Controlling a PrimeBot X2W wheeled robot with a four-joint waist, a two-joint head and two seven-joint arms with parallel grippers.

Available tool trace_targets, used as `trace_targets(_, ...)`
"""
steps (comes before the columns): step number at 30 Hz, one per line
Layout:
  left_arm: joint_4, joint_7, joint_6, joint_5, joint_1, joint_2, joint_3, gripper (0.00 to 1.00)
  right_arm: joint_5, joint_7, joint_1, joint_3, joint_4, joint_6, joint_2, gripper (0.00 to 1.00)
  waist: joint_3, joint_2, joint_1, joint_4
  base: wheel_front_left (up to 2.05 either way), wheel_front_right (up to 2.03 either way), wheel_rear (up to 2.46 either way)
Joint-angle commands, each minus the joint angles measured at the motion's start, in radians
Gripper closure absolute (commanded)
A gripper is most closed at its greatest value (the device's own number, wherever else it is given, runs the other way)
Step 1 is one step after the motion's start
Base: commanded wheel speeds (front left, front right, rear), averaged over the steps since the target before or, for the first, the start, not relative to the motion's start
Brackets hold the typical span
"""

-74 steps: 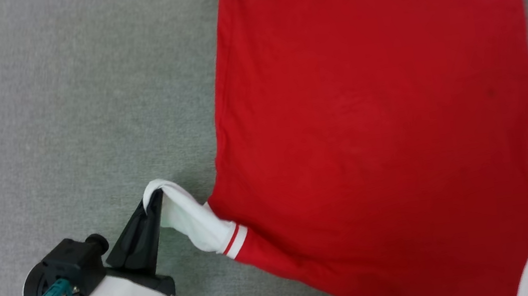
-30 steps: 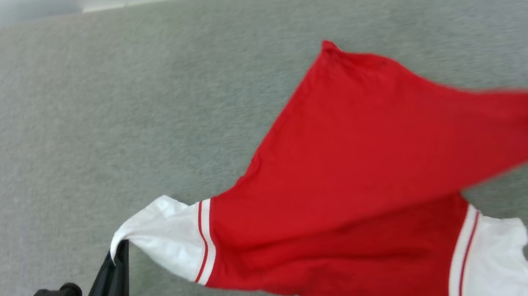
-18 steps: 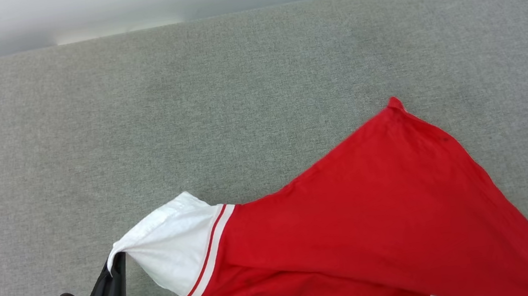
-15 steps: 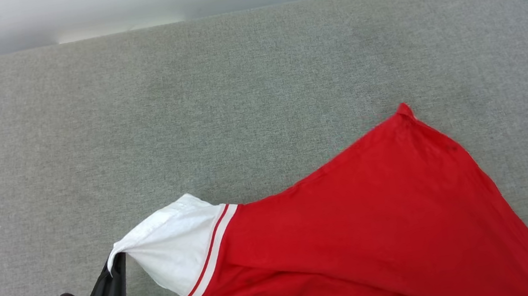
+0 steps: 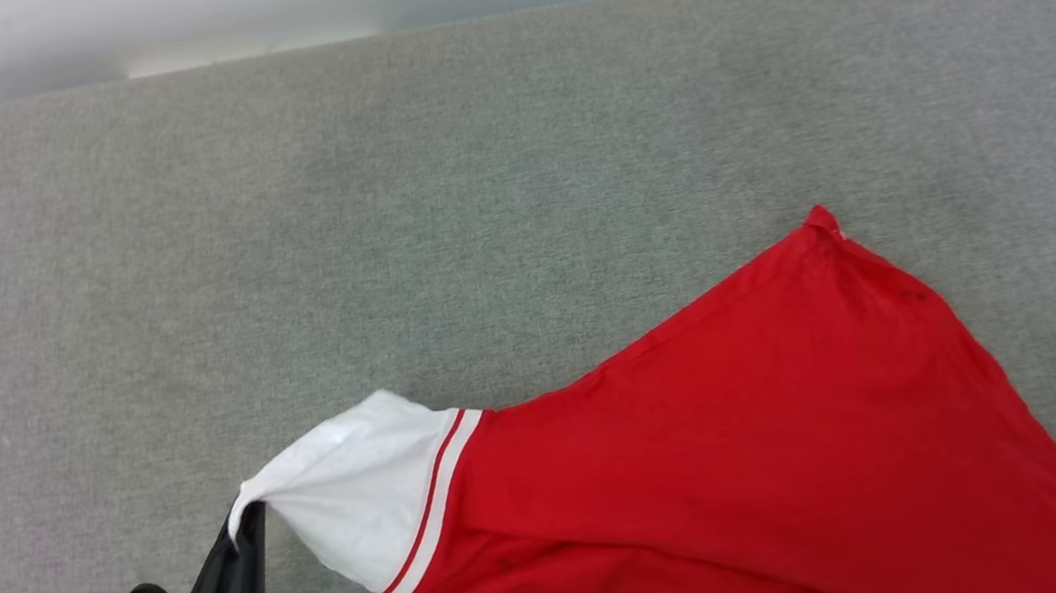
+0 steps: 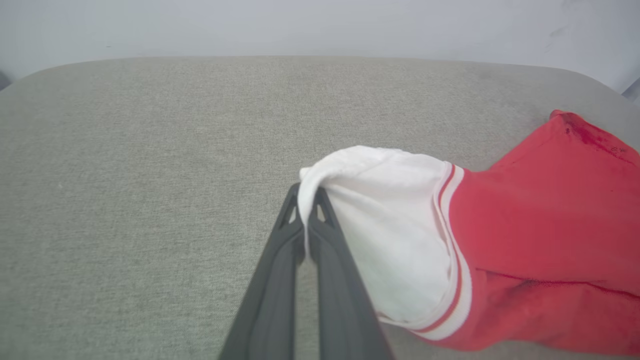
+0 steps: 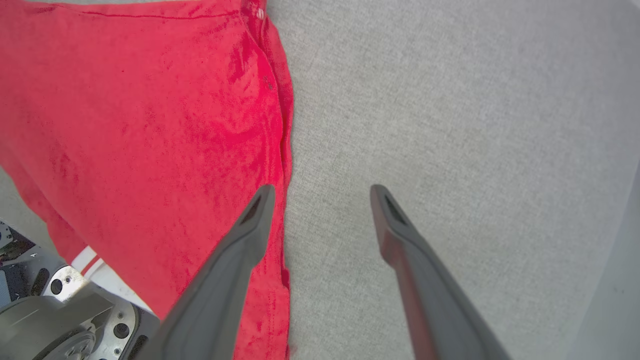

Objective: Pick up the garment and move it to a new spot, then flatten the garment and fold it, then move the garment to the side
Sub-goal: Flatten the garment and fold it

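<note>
Right wrist view: my right tool [image 7: 322, 189] just released the garment [image 7: 140, 110], now spread. My left tool [image 6: 306, 192] pinches the sleeve [image 6: 390, 225]; flattening follows.

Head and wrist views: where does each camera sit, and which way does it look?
Head view: on the head, looking down at the grey surface and red shirt; left gripper at lower left.
Left wrist view: on that wrist, looking along the left gripper, shut on the white sleeve.
Right wrist view: on that wrist, looking past the open right gripper at the shirt's edge.
Head and left wrist views share the pinched sleeve.
</note>
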Motion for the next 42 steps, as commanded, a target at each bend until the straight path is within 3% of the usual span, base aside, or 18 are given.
trace_targets(1, -0.003, 0.001, 0.000, 0.005, -0.022, -0.002, -0.002, 1.00, -0.018, 0.023, -0.034, -0.010, -0.019, -0.001, 0.011, 0.00, 0.012, 0.0000, 0.0001, 0.010, 0.00, 0.00, 0.00)
trace_targets(7, -0.002, 0.011, -0.015, 0.026, -0.067, -0.018, -0.021, 1.00, -0.093, 0.248, -0.241, 0.055, -0.087, -0.001, 0.077, 0.00, 0.059, 0.0000, 0.0001, 0.046, 0.00, 0.00, 0.00)
trace_targets(13, 0.006, 0.019, -0.036, 0.049, -0.125, -0.037, -0.044, 1.00, -0.148, 0.405, -0.468, 0.198, 0.001, 0.000, 0.190, 0.00, 0.118, 0.0000, 0.0001, 0.094, 0.00, 0.00, 0.00)
trace_targets(20, 0.016, 0.024, -0.052, 0.067, -0.184, -0.067, -0.063, 1.00, -0.178, 0.394, -0.629, 0.324, 0.209, -0.001, 0.298, 0.00, 0.188, 0.0000, 0.0001, 0.142, 0.00, 0.00, 0.00)
trace_targets(26, 0.035, 0.020, -0.061, 0.072, -0.207, -0.084, -0.071, 1.00, -0.149, 0.352, -0.621, 0.444, 0.340, 0.000, 0.342, 0.00, 0.215, 0.0000, 0.0001, 0.158, 0.00, 0.00, 0.00)
trace_targets(27, 0.040, 0.019, -0.060, 0.072, -0.206, -0.087, -0.073, 1.00, -0.143, 0.347, -0.608, 0.468, 0.353, 0.000, 0.344, 0.05, 0.216, 0.0000, 0.0001, 0.158, 0.00, 0.00, 0.00)
trace_targets(28, 0.044, 0.019, -0.062, 0.071, -0.206, -0.089, -0.075, 1.00, -0.137, 0.338, -0.602, 0.488, 0.362, 0.000, 0.343, 0.55, 0.214, 0.0000, 0.0001, 0.158, 0.00, 0.00, 0.00)
trace_targets(29, 0.044, 0.019, -0.062, 0.071, -0.206, -0.089, -0.075, 1.00, -0.137, 0.338, -0.602, 0.488, 0.362, 0.000, 0.343, 0.55, 0.214, 0.0000, 0.0001, 0.158, 0.00, 0.00, 0.00)
trace_targets(30, 0.047, 0.018, -0.062, 0.069, -0.206, -0.091, -0.075, 1.00, -0.125, 0.322, -0.600, 0.500, 0.369, 0.000, 0.347, 0.93, 0.210, 0.0000, 0.0001, 0.156, 0.00, 0.00, 0.00)
trace_targets(31, 0.053, 0.018, -0.062, 0.067, -0.205, -0.092, -0.075, 1.00, -0.119, 0.299, -0.602, 0.503, 0.373, 0.000, 0.351, 1.00, 0.204, 0.0000, 0.0001, 0.152, 0.00, 0.00, 0.00)
trace_targets(42, 0.094, 0.027, -0.086, 0.067, -0.247, -0.073, -0.059, 1.00, -0.080, 0.000, -0.694, 0.508, 0.320, -0.001, 0.321, 1.00, 0.050, 0.0000, 0.0001, 0.091, 0.00, 0.00, 0.00)
